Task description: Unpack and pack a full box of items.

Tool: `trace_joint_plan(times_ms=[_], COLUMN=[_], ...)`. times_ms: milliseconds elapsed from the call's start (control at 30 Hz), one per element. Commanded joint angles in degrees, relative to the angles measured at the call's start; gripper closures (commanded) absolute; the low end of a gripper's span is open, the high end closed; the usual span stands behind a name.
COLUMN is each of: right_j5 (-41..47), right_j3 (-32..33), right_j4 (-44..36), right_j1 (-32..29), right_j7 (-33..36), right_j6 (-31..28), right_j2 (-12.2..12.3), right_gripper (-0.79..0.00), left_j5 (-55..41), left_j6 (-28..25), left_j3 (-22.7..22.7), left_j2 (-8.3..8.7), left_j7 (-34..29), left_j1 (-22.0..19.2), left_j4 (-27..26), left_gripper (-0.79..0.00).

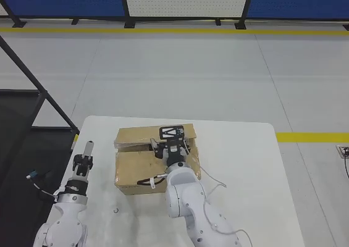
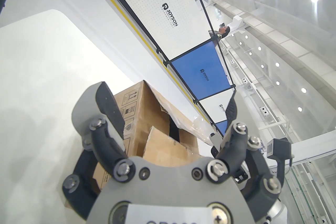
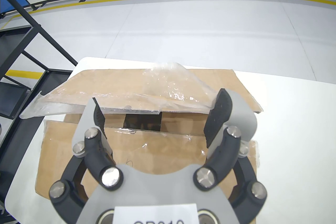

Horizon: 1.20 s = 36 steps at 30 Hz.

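Observation:
A brown cardboard box (image 1: pixel 138 170) lies on the white table (image 1: pixel 248 185), its two top flaps parted by a narrow dark gap (image 3: pixel 143 122). Loose clear tape (image 3: pixel 162 80) clings to the far flap. My right gripper (image 1: pixel 173 139) hovers open over the box top, its fingers spread above the gap (image 3: pixel 160 114) with nothing between them. My left gripper (image 1: pixel 88 148) is open beside the box's left end, clear of it. In the left wrist view the box (image 2: pixel 147 117) stands just beyond that gripper (image 2: pixel 168 107).
A black metal rack (image 1: pixel 13 123) stands off the table's left edge. A small dark ring (image 1: pixel 117 212) lies on the table near the front. The table's right half is bare.

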Motion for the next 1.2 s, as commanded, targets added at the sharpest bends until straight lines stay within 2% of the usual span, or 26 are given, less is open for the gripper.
trace_joint_plan(times_ms=[0, 133, 633, 767, 867, 967, 1100, 1167], right_j5=[-0.3, -1.2, -9.0, -15.8, -20.8, -24.7, -26.5, -24.1], right_j3=[0.2, 0.4, 0.9, 0.8, 0.9, 0.7, 0.8, 1.6], right_j4=[-0.4, -1.4, -4.5, -5.3, -7.1, -7.5, -4.0, -0.8], right_j1=[-0.3, -1.0, -4.1, -4.3, -3.3, -0.6, 5.9, 9.8], right_j7=[0.6, 1.2, 2.2, 2.6, 7.2, 14.6, 23.5, 28.0], right_j6=[-0.7, -1.9, 1.9, 1.9, -1.3, -5.4, -12.5, -15.7], right_j2=[0.0, 0.1, 0.0, 0.3, 0.5, 0.3, -0.2, -0.7], right_gripper=[-0.785, -0.785, -0.785, -0.785, -0.785, -0.785, -0.785, -0.785], left_j5=[0.0, 0.0, -0.1, -0.1, -0.1, -0.4, -0.7, -0.9], left_j6=[0.1, 0.1, 0.0, 0.1, 0.1, -0.1, -0.8, -1.1], left_j3=[0.0, 0.1, 0.2, 0.2, 0.2, 0.1, 0.0, -0.2], left_j2=[0.01, 0.01, 0.06, 0.07, 0.08, 0.09, 0.13, 0.13], left_j7=[-0.1, -0.1, -0.2, -0.3, -0.3, -0.4, -0.7, -0.6], left_j1=[-0.1, -0.4, -0.7, -0.8, -0.8, -0.6, 0.1, 0.5], left_j4=[0.1, 0.4, 0.7, 0.8, 0.8, 0.8, 0.5, 0.3], left_gripper=[-0.785, -0.785, -0.785, -0.785, -0.785, -0.785, -0.785, -0.785])
